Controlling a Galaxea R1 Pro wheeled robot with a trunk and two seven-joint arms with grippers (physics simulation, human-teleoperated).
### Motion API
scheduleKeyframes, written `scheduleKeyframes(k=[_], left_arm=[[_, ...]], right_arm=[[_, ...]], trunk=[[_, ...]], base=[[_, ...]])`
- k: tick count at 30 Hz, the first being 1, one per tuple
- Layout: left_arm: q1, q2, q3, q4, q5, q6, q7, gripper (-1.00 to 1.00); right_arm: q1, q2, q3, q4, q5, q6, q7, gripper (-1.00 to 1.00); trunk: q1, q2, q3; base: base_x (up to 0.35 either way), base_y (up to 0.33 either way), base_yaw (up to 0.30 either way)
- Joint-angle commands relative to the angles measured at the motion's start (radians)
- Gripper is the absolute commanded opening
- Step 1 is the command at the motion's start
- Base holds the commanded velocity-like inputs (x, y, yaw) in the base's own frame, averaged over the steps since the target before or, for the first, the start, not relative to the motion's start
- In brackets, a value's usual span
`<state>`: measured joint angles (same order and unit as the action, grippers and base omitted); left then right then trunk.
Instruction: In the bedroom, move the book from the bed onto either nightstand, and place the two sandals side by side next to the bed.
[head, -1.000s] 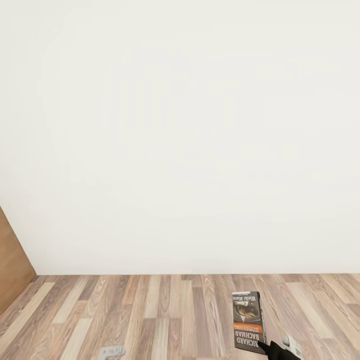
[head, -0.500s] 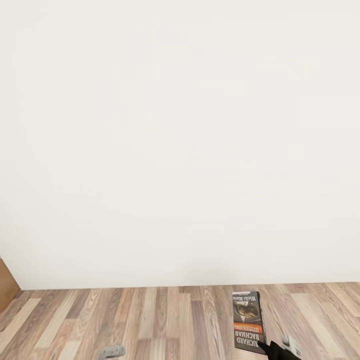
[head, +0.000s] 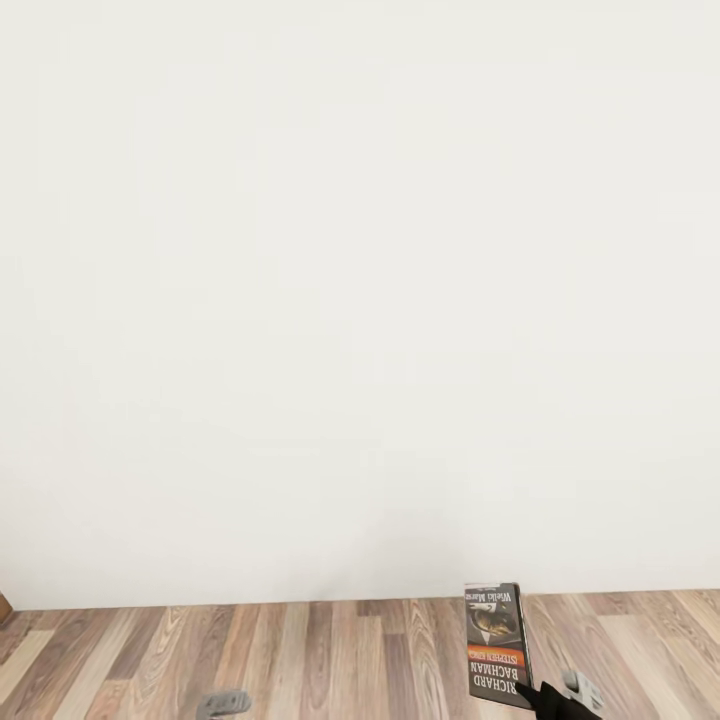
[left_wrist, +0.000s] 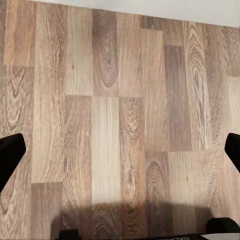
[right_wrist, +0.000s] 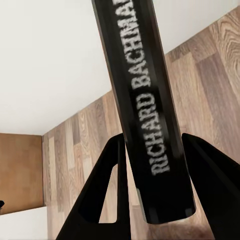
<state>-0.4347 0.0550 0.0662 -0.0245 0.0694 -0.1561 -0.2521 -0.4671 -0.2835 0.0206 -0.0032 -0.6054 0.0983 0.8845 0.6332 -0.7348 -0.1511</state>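
From my head camera, a plain white wall (head: 360, 300) takes up most of the frame, meeting the wood-plank floor (head: 330, 660) along a line low in the picture. At the lower right I hold the book (head: 497, 645) upright over the floor, cover toward me with its lettering upside down, my right gripper (head: 545, 697) pinching its bottom corner at the frame's lower edge. A small grey part of my left arm (head: 222, 704) pokes in at the bottom left of centre. The floor strip between them is bare, and a sliver of brown shows at the far left edge.

In my left wrist view, my left gripper (left_wrist: 120, 150) is spread wide, one dark fingertip (left_wrist: 10, 155) at each side of the frame, with bare planks between and the wall's base along the top edge.

In my right wrist view, the black fingers (right_wrist: 100, 195) are clamped on the book's spine (right_wrist: 147, 110), which runs from the top of the frame down to the bottom centre. Behind it lie planks at right, white wall at upper left, and a brown wooden panel (right_wrist: 20, 172) at lower left.
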Motion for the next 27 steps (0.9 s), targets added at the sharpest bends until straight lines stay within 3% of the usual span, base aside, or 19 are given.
scheduleKeyframes(k=[1,20,27], left_arm=[[-0.001,0.000,0.006,0.001,0.007,0.000,-0.007,1.00],[-0.001,0.000,0.006,0.001,0.007,0.000,-0.007,1.00],[-0.001,0.000,0.006,0.001,0.007,0.000,-0.007,1.00]], right_arm=[[-0.001,0.000,-0.002,-0.001,-0.011,0.011,0.004,-1.00],[-0.001,0.000,-0.002,-0.001,-0.011,0.011,0.004,-1.00],[-0.001,0.000,-0.002,-0.001,-0.011,0.011,0.004,-1.00]], trunk=[[0.001,-0.001,-0.002],[0.001,-0.001,-0.002],[0.001,-0.001,-0.002]], base=[[0.333,0.000,0.000],[0.328,0.000,-0.013],[0.095,0.000,-0.166]])
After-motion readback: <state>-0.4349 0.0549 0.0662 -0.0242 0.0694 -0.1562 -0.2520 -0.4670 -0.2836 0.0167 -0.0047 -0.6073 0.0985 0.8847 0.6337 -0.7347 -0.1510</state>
